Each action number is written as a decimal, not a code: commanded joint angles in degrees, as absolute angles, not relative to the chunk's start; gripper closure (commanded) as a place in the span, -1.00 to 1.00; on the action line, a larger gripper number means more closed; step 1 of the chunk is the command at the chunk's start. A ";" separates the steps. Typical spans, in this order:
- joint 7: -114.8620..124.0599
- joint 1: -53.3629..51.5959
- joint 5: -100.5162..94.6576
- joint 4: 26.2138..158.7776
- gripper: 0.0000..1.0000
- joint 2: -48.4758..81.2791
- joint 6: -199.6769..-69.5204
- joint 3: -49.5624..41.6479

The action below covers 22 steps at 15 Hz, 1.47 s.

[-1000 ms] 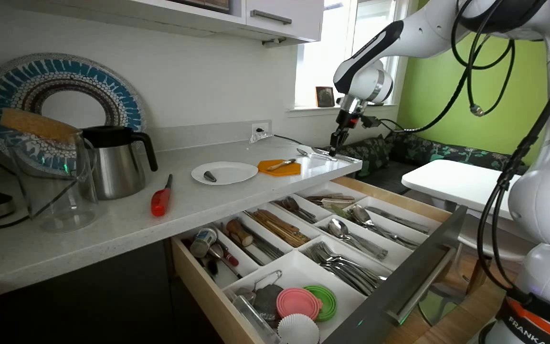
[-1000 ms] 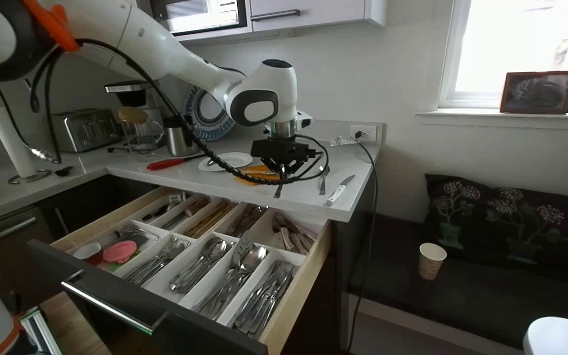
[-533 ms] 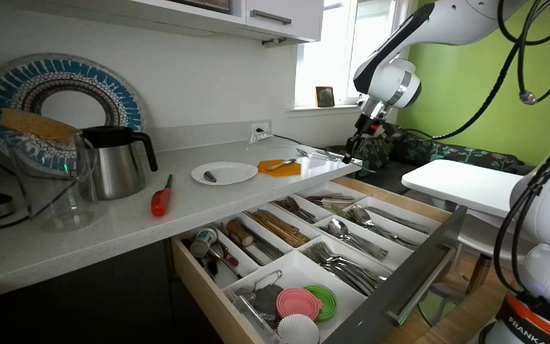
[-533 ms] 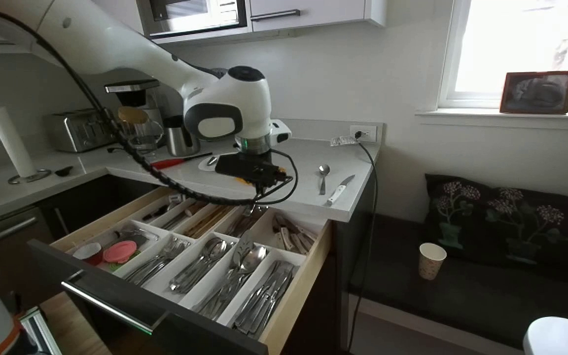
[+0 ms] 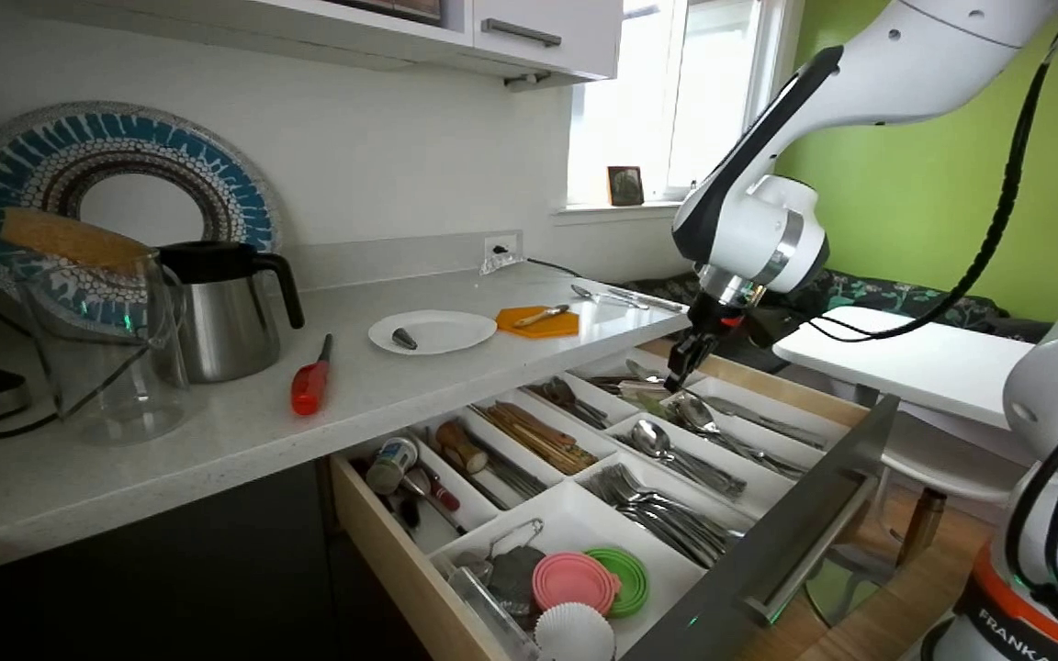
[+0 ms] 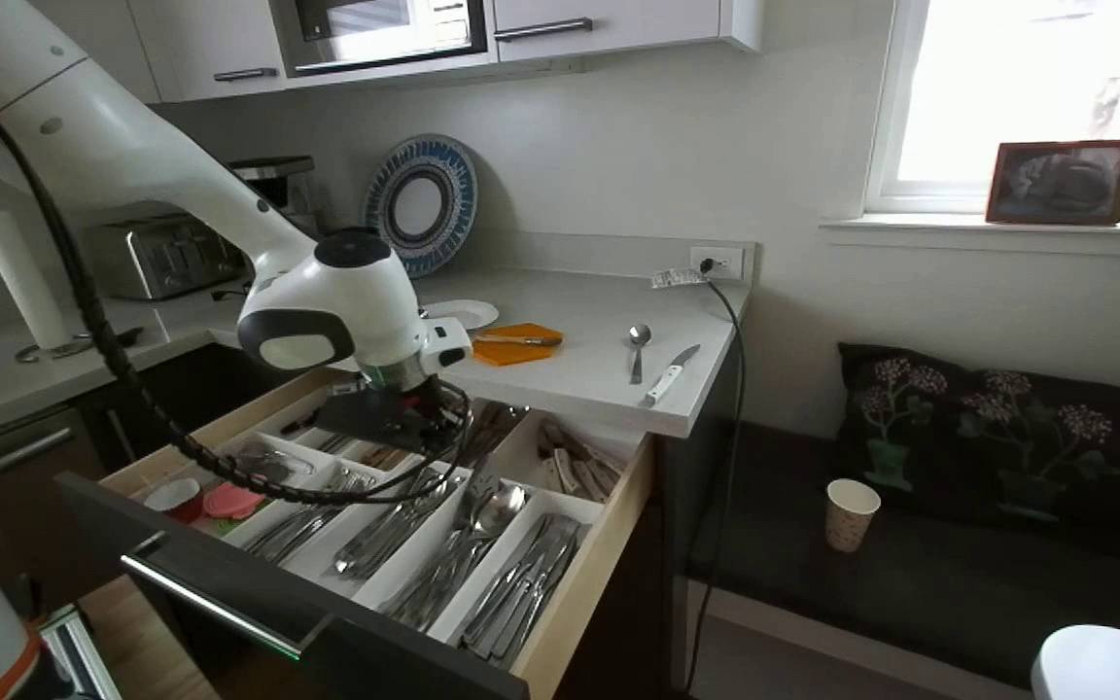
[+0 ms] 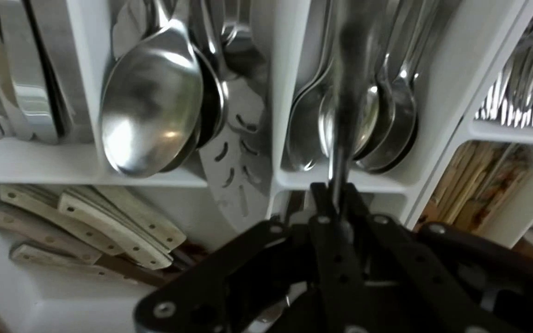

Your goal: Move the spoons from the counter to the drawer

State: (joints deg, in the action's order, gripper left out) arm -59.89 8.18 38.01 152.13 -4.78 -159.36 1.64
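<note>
Above the open drawer (image 5: 759,555), the gripper (image 7: 334,189) has its jaws pinched together on a silver spoon (image 7: 349,83). In the wrist view the spoon's blurry long end points to twelve o'clock. Seen from the jaws there, small spoons (image 7: 389,120) lie in a heap at one o'clock, down in a white slot (image 7: 456,83). A big shiny spoon (image 7: 151,99) lies at ten o'clock, some forks (image 7: 525,88) at two o'clock, and wooden sticks (image 7: 461,185) at three o'clock. Knives (image 7: 114,232) with pale handles lie at nine o'clock. I cannot tell if the held spoon touches anything in the drawer.

In an exterior view, another spoon (image 6: 638,340) rests on the white tabletop (image 6: 599,389). A knife (image 6: 674,371) with a white handle lies near it, at four o'clock, and the two are apart. An orange mat (image 6: 511,353) is at nine o'clock from this spoon, with a little tool (image 6: 521,340) on it. A white plate (image 6: 463,313) is at ten o'clock from the mat.
</note>
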 commanded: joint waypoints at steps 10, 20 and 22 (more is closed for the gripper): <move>-54.60 8.66 38.07 154.21 0.96 -5.15 -159.75 1.93; -50.70 7.86 37.89 157.40 0.96 -0.25 -164.73 3.66; -50.55 7.38 38.81 157.66 0.96 0.84 -166.65 4.20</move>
